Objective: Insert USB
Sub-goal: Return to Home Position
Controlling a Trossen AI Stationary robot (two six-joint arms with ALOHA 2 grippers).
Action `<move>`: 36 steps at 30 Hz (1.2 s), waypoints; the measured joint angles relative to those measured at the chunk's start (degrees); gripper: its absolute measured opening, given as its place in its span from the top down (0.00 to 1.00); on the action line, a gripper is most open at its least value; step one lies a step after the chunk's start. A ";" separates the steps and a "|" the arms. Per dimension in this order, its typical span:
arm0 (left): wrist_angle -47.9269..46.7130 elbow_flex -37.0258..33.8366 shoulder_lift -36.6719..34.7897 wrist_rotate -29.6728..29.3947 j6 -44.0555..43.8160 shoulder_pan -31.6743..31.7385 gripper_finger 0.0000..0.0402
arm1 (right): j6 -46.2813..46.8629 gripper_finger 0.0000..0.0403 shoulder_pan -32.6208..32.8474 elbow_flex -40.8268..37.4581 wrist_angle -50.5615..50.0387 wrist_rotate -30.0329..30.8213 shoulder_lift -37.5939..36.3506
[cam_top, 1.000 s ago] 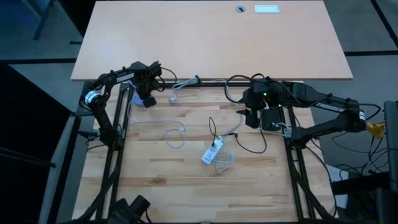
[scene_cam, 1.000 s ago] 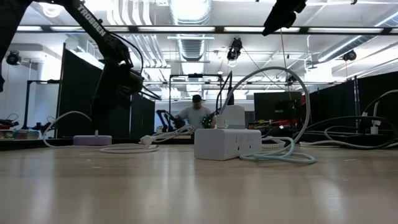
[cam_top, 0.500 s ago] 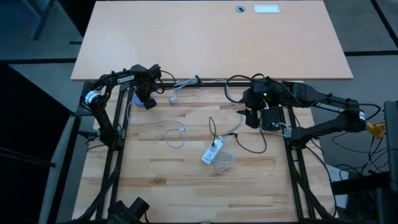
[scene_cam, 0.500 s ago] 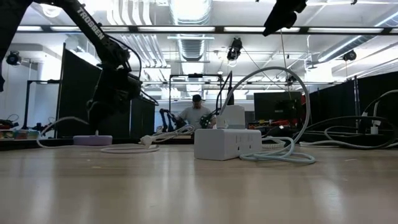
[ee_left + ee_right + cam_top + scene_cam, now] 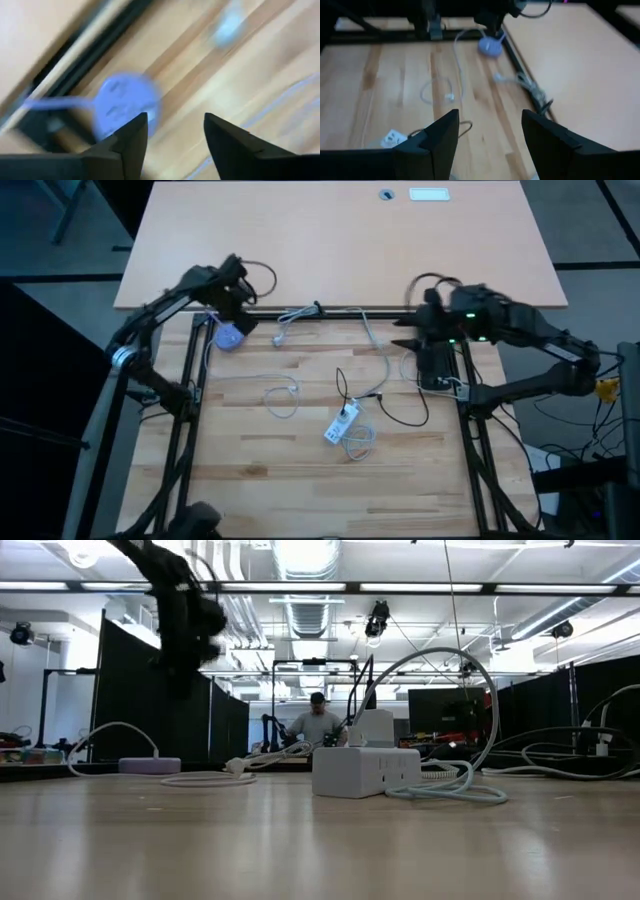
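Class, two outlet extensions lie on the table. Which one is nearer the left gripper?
The round purple outlet extension, close beside the left gripper; the boxy white outlet extension lies much farther off, toward the middle.

Nothing here can be read. The small white rectangular label (image 5: 429, 194) on the pale brown far tabletop (image 5: 340, 250), at one o'clock in the high view, is too small to make out. So is any print on the white block-shaped outlet extension (image 5: 365, 770) near the centre.
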 joint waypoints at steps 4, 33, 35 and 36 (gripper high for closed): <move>11.54 -2.82 -10.86 7.25 -9.38 -2.75 0.50 | 0.73 0.51 0.00 -1.95 2.61 -0.14 -5.42; 38.00 -20.73 -32.16 6.95 -8.52 -20.56 0.72 | 7.96 0.57 1.55 -42.02 38.52 -4.46 -15.44; 40.67 -22.07 -32.21 7.00 -4.06 -22.73 0.76 | 6.04 0.65 3.30 -44.03 43.61 -4.66 -16.10; 42.56 -23.14 -32.37 7.05 -2.12 -23.81 0.78 | 5.90 0.70 4.06 -45.31 45.49 -4.66 -16.68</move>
